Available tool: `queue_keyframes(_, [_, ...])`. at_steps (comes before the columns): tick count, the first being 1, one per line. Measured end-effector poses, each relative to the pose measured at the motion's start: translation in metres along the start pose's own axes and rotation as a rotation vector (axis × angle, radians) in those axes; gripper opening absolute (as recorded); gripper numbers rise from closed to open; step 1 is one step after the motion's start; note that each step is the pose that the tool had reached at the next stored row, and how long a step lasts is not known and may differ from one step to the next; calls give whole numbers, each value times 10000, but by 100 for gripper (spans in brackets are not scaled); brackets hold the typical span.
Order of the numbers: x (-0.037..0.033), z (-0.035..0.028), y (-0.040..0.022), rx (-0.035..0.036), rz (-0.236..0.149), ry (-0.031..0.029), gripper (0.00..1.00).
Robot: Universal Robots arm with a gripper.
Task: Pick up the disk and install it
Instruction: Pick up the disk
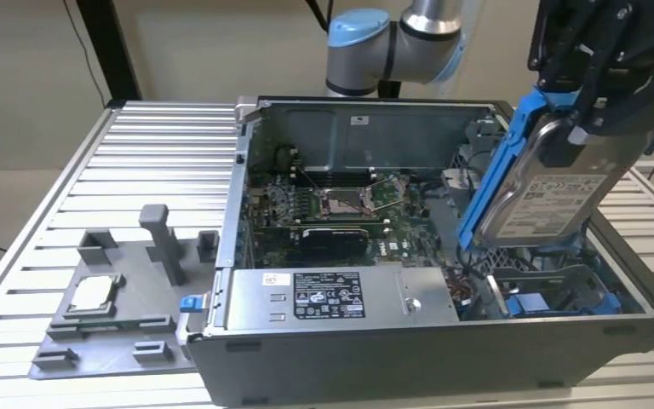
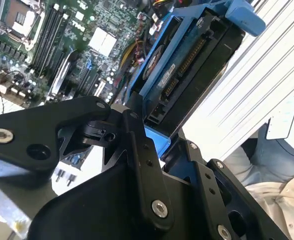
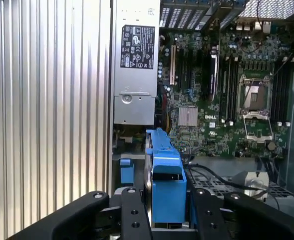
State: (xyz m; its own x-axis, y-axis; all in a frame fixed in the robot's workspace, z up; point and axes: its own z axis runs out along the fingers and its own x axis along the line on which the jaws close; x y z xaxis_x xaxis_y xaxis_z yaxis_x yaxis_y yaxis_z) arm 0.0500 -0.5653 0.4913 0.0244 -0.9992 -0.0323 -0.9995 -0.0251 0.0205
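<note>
Gripper (image 3: 167, 207): black fingers (image 3: 132, 212) in the foreground of both wrist views, one on each side of the disk's blue frame and pressed against it; clamped on the disk.
Disk (image 3: 164, 182): carried in the air, clear of any surface. The first wrist view looks down its narrow edge and gives blue frame with a thin silver strip of the disk along its left side.
Exterior view, disk: the broad silver face and white label show here, and here alone. Disk stands on end, leaning, held by its upper end. It hangs over the case's end at the exterior view's right.
Disk's lower end: above the bay (image 1: 543, 298) with blue parts; whether it is below the case rim I cannot tell.
Second wrist view, disk: the connector end, with its row of pins inside the blue frame, shows here.
Case (image 1: 441, 362): lying open on a slatted table (image 1: 157, 145).
Board (image 1: 327, 213): green, flat in the case, with a bare socket (image 1: 344, 200) in the middle. Both wrist views look down on it past the disk.
Power box (image 1: 327, 294): grey, black-and-white label, along the case's near wall in the exterior view.
Tray (image 1: 134, 336): grey, at the exterior view's left, beside the case; a small square chip (image 1: 91, 292) lies on it.
Arm (image 1: 395, 38): grey and blue joint behind the case.
</note>
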Motion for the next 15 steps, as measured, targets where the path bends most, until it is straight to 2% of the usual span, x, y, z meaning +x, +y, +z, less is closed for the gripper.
queue_keyframes(12, [226, 30, -404, -34, 1, 0, 0])
queue_keyframes(15, [237, 46, -442, -39, 1, -1, 0])
